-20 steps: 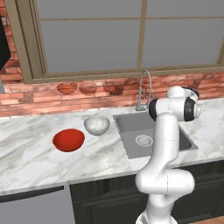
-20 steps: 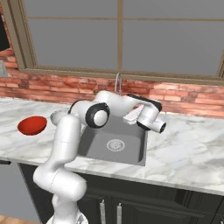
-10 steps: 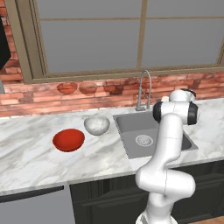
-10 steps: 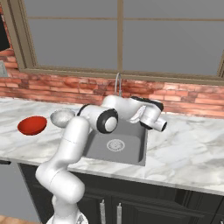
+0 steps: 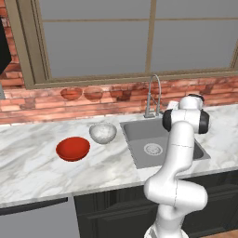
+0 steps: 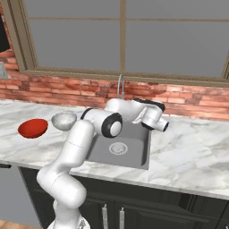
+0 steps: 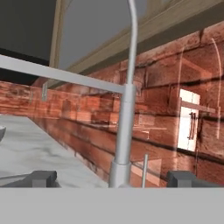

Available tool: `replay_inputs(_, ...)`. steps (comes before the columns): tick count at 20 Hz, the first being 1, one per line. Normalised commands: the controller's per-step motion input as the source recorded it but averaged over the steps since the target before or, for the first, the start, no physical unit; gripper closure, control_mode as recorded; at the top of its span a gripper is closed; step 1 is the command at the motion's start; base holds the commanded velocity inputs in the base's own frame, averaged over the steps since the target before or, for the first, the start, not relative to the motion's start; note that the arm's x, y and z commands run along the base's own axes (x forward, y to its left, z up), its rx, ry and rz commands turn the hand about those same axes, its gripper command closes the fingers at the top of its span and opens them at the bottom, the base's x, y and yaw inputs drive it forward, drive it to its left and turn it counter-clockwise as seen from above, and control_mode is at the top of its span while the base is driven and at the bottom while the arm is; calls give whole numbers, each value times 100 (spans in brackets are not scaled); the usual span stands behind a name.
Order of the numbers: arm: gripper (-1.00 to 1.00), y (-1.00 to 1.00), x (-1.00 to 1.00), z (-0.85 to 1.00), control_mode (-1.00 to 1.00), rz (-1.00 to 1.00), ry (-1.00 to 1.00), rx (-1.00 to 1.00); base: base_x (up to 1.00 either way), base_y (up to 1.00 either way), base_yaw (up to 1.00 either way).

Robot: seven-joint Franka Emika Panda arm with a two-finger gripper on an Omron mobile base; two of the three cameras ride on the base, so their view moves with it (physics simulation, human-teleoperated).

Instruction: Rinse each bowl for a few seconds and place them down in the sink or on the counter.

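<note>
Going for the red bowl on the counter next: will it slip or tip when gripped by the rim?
The red bowl looks glossy, so probably slippery. It is wide and shallow, so likely stable resting on the counter, though a one-sided rim grip may tilt it. It appears rigid.

Glossy red glaze on the shallow bowl [image 5: 73,148]; white speckled ceramic, slightly shiny, on the deeper bowl [image 5: 102,133]. Polished white marble with grey veins for the counter [image 5: 32,169]. Matt grey metal in the sink [image 5: 139,135], bright smooth steel on the faucet [image 7: 124,118]. Rough red brick wall [image 6: 67,87], a little glossy with reflections.
</note>
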Motion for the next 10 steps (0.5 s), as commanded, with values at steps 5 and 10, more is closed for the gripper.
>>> replay_inputs(5,-100,9,15,-2,-100,0,0,1,0,0,0)
replay_inputs(10,-100,14,19,-5,-100,0,1,1,0,0,0)
